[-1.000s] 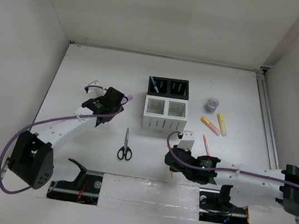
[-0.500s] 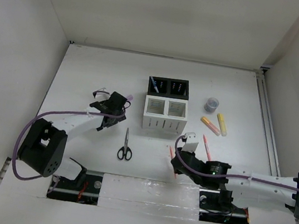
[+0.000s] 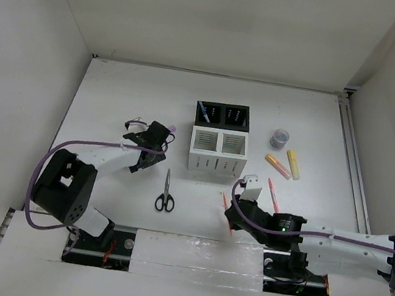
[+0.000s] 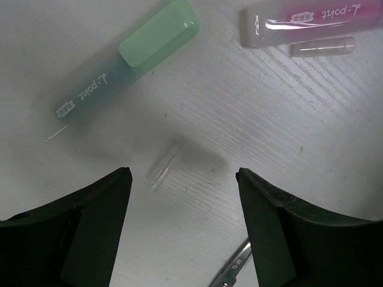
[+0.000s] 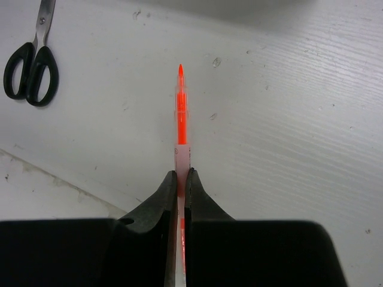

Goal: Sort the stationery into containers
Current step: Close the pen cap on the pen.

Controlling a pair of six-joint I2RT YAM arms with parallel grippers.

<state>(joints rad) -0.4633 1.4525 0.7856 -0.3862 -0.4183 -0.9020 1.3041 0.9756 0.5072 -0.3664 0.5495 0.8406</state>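
Left gripper (image 4: 182, 178) spread wide, nothing between its fingers (image 4: 90, 221), pointing down at the table (image 3: 117, 91) left of the containers; under it in the left wrist view are a green highlighter (image 4: 128, 57) lying at a slant and a pink highlighter (image 4: 311, 24) off to the right, apart from each other, both flat on the surface; a small clear tube-like bit (image 4: 163, 170) lies between the fingers' line and the green one, what it is I cannot tell; a metal scissor tip just pokes in at the bottom edge. Right gripper (image 5: 181, 179) pressed together on an orange pen (image 5: 181, 113) - pinched around its middle, tip pointing away from the wrist; whether the tip touches the table I cannot tell. From above that pen sits in front of the white boxes (image 3: 217, 152), between the scissors (image 3: 165, 192) and a red pen (image 3: 273, 195) lying loose; the scissors are closed, handles towards the arms. The black boxes (image 3: 223, 115) join the white pair on the far side; a blue pen (image 3: 203, 110) leans in the left black compartment - the other compartments look dark or too small to read. Right of the boxes: grey tape roll (image 3: 280, 138), then a yellow highlighter (image 3: 293, 164) and an orange highlighter (image 3: 277, 166) just beside each other, all on the table.
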